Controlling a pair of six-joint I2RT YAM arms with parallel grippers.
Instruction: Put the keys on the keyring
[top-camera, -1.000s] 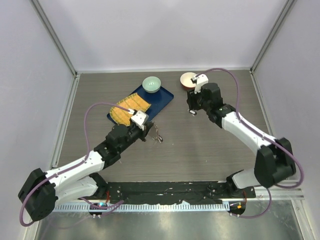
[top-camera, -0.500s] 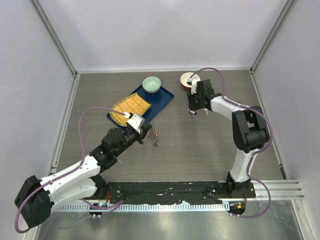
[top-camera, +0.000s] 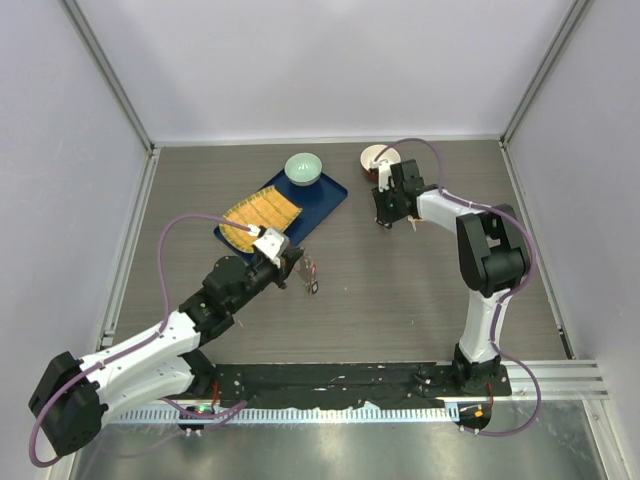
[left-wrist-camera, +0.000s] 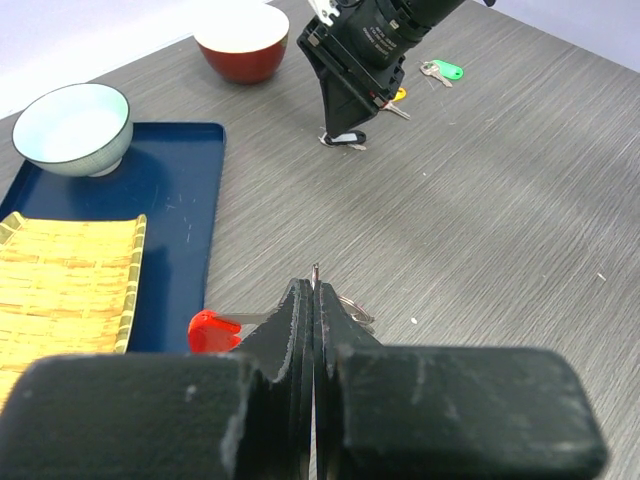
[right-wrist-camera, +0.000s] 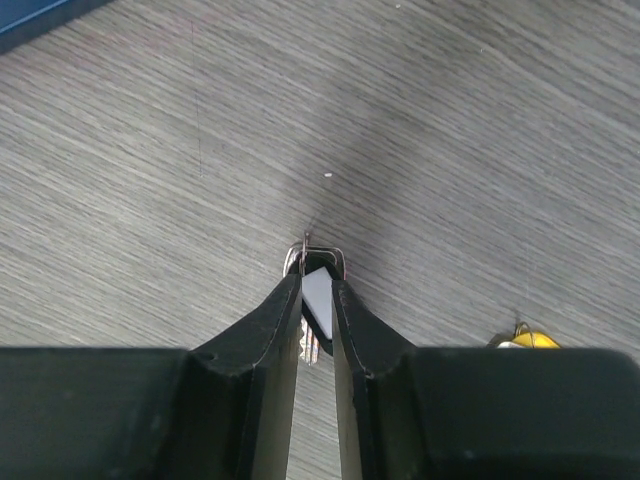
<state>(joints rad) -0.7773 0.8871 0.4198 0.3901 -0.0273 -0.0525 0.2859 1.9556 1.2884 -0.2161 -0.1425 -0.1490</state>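
My left gripper (left-wrist-camera: 315, 300) is shut on the keyring (left-wrist-camera: 352, 306); a thin silver ring pokes up between its pads and a red tag (left-wrist-camera: 212, 330) hangs to the left. In the top view the left gripper (top-camera: 298, 268) holds the keyring (top-camera: 313, 278) just above the table's middle. My right gripper (right-wrist-camera: 317, 285) points down at a slant at the table, and its jaws pinch the black key (right-wrist-camera: 319, 300), whose white-faced head and wire ring show between them. From the left wrist the right gripper (left-wrist-camera: 345, 135) stands far back. The yellow key (left-wrist-camera: 397, 97) and green key (left-wrist-camera: 445, 70) lie behind it.
A blue tray (top-camera: 328, 198) at the back left carries a pale green bowl (top-camera: 303, 168) and a yellow bamboo mat (top-camera: 260, 215). A red bowl (top-camera: 377, 158) stands close behind the right gripper. The yellow key (right-wrist-camera: 525, 340) lies just right of the right fingers.
The right jaws have narrowed onto the black key, and the right arm's elbow has swung in over the table. The left arm drew back slightly with the keyring.
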